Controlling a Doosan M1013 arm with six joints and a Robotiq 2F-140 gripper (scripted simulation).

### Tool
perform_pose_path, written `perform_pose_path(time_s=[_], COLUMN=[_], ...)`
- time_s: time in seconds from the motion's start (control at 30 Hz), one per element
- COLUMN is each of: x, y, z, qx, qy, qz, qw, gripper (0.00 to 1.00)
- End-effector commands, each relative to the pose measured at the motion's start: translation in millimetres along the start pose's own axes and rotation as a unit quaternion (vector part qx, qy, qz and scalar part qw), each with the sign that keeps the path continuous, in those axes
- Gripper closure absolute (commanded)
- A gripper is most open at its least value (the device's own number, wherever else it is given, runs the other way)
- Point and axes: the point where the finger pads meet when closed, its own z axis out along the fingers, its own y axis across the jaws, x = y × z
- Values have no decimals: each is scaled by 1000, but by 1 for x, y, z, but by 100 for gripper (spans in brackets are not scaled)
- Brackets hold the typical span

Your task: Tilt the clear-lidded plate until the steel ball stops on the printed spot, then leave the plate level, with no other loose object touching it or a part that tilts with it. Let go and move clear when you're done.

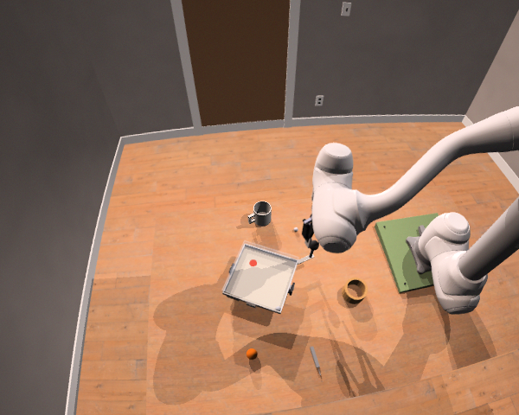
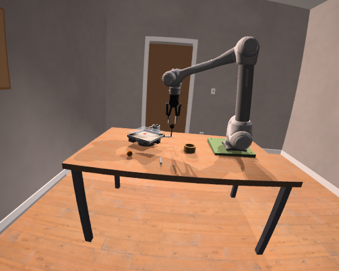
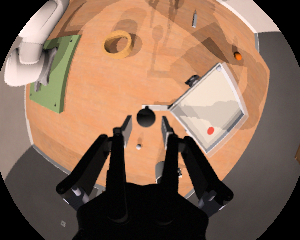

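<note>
The square white plate (image 1: pixel 268 290) (image 2: pixel 146 136) (image 3: pixel 206 102) with a clear lid sits on its black stand on the table. The red printed spot (image 1: pixel 253 262) (image 2: pixel 144 132) (image 3: pixel 210 131) is near one corner of it. I cannot make out a steel ball inside the plate. A thin arm ending in a black knob (image 1: pixel 313 245) (image 2: pixel 172 126) (image 3: pixel 145 115) sticks out from the plate's corner. My gripper (image 1: pixel 307 232) (image 2: pixel 173 118) (image 3: pixel 146 122) hangs straight above the knob, its fingers partly apart and holding nothing.
A small pale ball (image 1: pixel 295 229) (image 3: pixel 138 147) lies on the table beside the knob. A grey mug (image 1: pixel 262 213) (image 2: pixel 155 126) stands behind the plate. Also on the table are a tan ring (image 1: pixel 355 289) (image 2: pixel 189 148), an orange ball (image 1: pixel 251 353) (image 2: pixel 129 153), a pen (image 1: pixel 315 359) (image 2: pixel 160 161) and the arm's green base (image 1: pixel 394 241).
</note>
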Motion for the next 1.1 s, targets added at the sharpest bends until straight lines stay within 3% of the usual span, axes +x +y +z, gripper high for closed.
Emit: perform_pose_path(time_s=[0.0,1.07], x=[2,3], y=[-3,-5], z=[9,23], qx=[4,4], qy=[-1,-1], qz=[-4,-4], qw=[1000,1000], gripper=[64,64])
